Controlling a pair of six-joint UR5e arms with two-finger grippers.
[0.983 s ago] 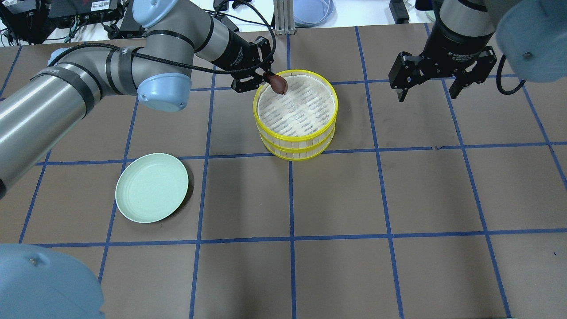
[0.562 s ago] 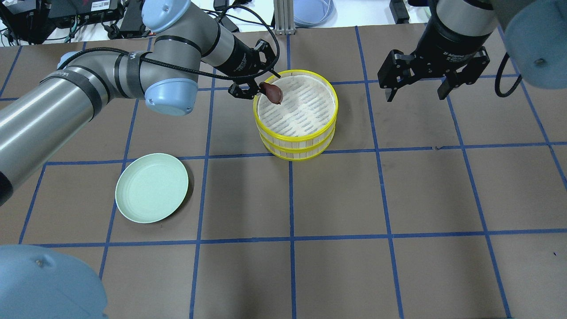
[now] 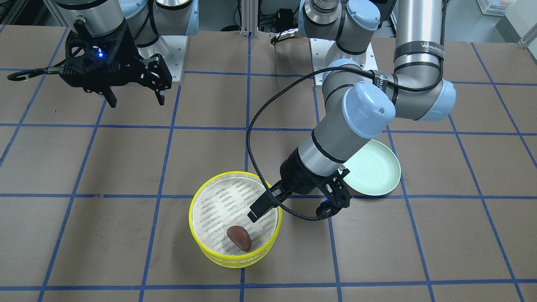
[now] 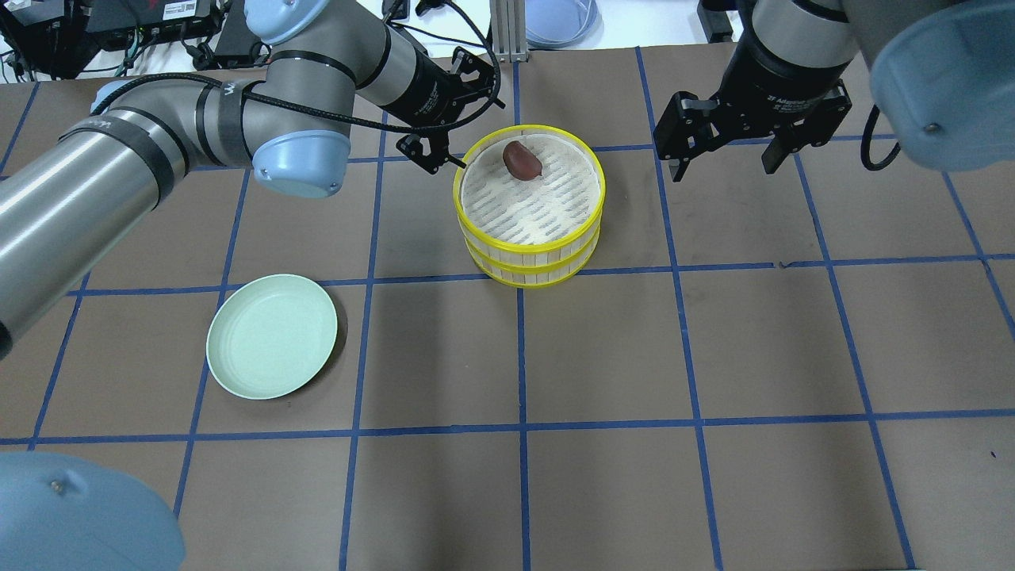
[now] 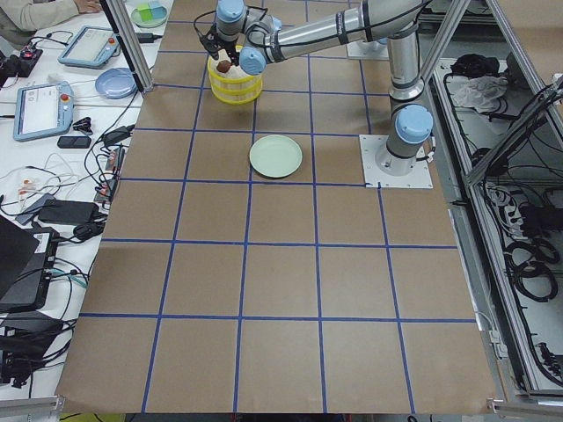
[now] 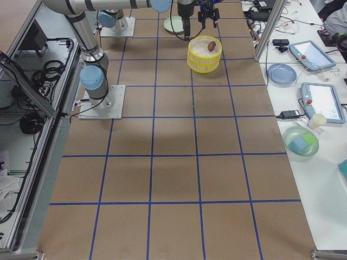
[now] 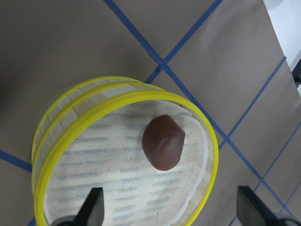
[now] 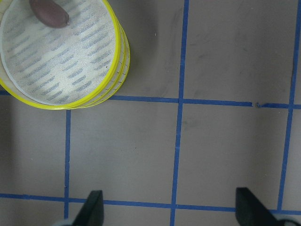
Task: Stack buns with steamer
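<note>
Seeing the dark bun (image 4: 522, 160) lying free on the steamer (image 4: 531, 258) top tier's floor, I'd lift my left gripper (image 3: 288, 216), jaws spread wide and empty beside the rim, straight up without nudging the stack, while the right gripper (image 4: 722, 170) hangs wide open, empty, well apart.

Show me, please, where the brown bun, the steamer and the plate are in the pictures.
brown bun (image 4: 522, 161): overhead exterior view, on the middle of the bun.
steamer (image 4: 529, 243): overhead exterior view, on the near yellow rim of the top tier.
plate (image 4: 271, 335): overhead exterior view, on its bare middle.
</note>
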